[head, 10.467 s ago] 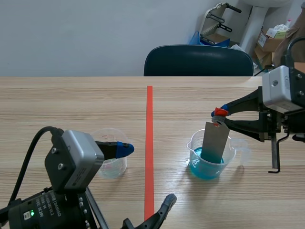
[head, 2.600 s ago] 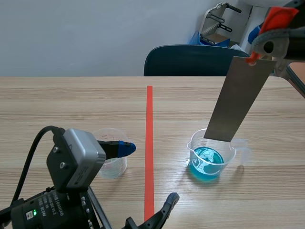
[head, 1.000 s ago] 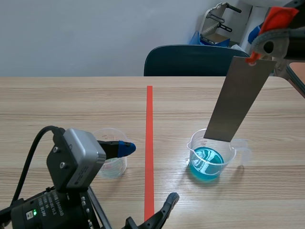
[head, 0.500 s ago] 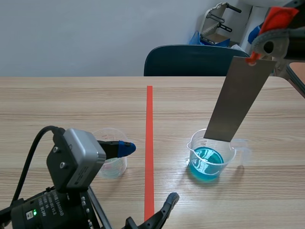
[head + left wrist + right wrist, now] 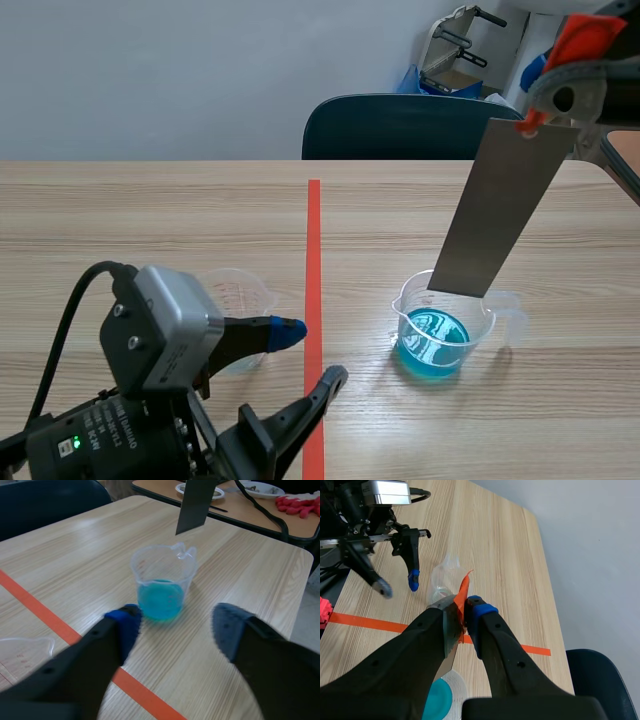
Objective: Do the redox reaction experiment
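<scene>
Over the wooden table (image 5: 150, 220) we judge the metal strip (image 5: 497, 210) stiff, thin and slick; the right gripper (image 5: 461, 607) pinches its top edge. The left gripper (image 5: 175, 619) gapes, empty.

Dark chair (image 5: 415, 127) behind the table (image 5: 150, 220); cardboard box (image 5: 568, 85) by the wall (image 5: 200, 70)

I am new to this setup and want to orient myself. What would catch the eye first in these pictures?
First, the grey metal plate, hanging tilted from the right claw, high at the right. Just below it stands a clear beaker of bright blue liquid; the open left claw faces it.
</scene>
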Controlling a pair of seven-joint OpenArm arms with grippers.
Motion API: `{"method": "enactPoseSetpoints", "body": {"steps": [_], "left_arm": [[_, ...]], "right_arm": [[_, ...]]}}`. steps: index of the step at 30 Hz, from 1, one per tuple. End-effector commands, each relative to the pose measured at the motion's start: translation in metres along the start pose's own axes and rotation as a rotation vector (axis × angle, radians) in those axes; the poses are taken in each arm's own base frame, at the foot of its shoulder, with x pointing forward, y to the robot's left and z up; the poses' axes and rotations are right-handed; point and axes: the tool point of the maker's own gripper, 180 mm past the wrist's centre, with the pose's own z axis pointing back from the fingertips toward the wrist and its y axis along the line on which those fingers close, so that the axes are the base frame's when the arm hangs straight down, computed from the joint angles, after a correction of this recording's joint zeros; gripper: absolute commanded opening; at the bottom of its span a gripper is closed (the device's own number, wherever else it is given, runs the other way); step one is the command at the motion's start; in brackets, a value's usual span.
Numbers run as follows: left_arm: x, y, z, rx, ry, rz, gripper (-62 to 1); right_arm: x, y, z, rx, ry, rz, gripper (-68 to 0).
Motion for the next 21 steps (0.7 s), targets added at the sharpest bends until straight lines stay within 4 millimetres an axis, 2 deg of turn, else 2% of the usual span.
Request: {"method": "enactPoseSetpoints", "body": {"steps": [1,3,4,8,14,21], "left_arm": [[0.018,0.000,-0.011,0.001,-0.066,0.007,-46.1],[0.018,0.005,-0.019,0.011,-0.063,0.001,-57.1],[0.017,0.008,-0.023,0.017,-0.057,-0.002,-58.7],[0.015,0.017,-0.038,0.027,-0.051,-0.015,-58.5],[0.010,0.016,-0.062,0.009,-0.056,-0.020,-58.5],[0.006,0.016,-0.077,-0.001,-0.055,-0.022,-58.5]], "right_arm": [[0.009,-0.006,0.002,-0.006,-0.016,0.014,-66.9],[0.009,-0.006,0.002,-0.006,-0.016,0.014,-66.9],[0.009,-0.006,0.002,-0.006,-0.016,0.014,-66.9],[0.009,-0.006,0.002,-0.006,-0.016,0.014,-66.9],[0.009,-0.006,0.002,-0.006,-0.017,0.014,-66.9],[0.009,-0.006,0.002,-0.006,-0.017,0.014,-66.9]]}}
